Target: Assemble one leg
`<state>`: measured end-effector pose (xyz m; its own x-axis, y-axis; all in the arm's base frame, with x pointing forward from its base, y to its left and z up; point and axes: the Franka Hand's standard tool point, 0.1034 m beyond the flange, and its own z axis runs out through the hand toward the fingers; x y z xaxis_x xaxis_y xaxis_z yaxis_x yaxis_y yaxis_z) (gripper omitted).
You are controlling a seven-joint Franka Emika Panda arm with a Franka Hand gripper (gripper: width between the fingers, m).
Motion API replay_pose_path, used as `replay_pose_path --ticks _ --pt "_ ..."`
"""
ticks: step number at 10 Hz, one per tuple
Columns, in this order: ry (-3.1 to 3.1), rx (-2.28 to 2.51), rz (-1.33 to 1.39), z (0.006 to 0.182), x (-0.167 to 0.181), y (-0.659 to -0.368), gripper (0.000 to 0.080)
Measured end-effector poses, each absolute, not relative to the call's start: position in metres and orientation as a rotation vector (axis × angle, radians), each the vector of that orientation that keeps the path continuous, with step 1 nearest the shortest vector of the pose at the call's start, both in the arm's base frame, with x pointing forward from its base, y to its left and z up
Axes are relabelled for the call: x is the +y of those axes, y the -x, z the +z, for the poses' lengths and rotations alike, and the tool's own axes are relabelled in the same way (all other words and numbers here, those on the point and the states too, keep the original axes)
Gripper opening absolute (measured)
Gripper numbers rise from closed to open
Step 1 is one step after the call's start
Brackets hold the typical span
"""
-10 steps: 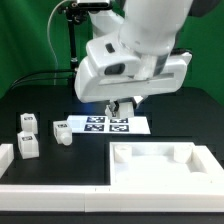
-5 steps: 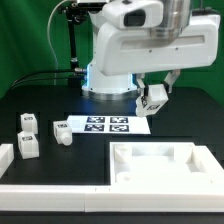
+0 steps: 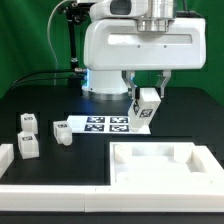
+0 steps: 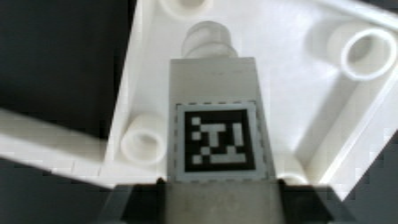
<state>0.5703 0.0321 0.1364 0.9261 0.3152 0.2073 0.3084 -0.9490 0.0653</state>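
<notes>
My gripper [image 3: 146,98] is shut on a white leg [image 3: 144,107] and holds it tilted in the air above the back edge of the large white tabletop [image 3: 160,160]. In the wrist view the held leg [image 4: 217,115] fills the middle, its square tag facing the camera and its stubby round end pointing at the tabletop's underside [image 4: 267,40], where round screw bosses show. Dark fingers [image 4: 146,200] press its sides. Three more legs lie on the table at the exterior view's left, among them a leg [image 3: 62,130] by the marker board and a leg [image 3: 28,122] farther left.
The marker board [image 3: 108,124] lies flat behind the tabletop. A white rimmed wall [image 3: 50,188] runs along the front, with a white block [image 3: 6,157] at the exterior view's left edge. The arm's large white body hangs over the scene.
The arm has swung and turned upright. The held leg went from low over the marker board up and to the exterior view's right, then came down a little toward the tabletop.
</notes>
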Motion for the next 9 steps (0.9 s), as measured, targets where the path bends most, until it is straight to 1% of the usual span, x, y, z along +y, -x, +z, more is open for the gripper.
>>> replay_pose_path --ticks 1,2,3,4,6,9 --pt "-3.053 0.477 0.432 0.142 0.042 -0.58 0.0286" --pt "-3.02 0.511 0.599 0.151 0.062 -0.6 0.0286" --pt "-2.988 0.497 0.76 0.157 0.079 -0.62 0.0286" --pt "-2.937 0.514 0.873 0.159 0.082 -0.629 0.0286" --pt "-2.864 0.503 0.989 0.156 0.066 -0.625 0.0286" --pt "-2.877 0.507 0.957 0.152 0.064 -0.624 0.0286"
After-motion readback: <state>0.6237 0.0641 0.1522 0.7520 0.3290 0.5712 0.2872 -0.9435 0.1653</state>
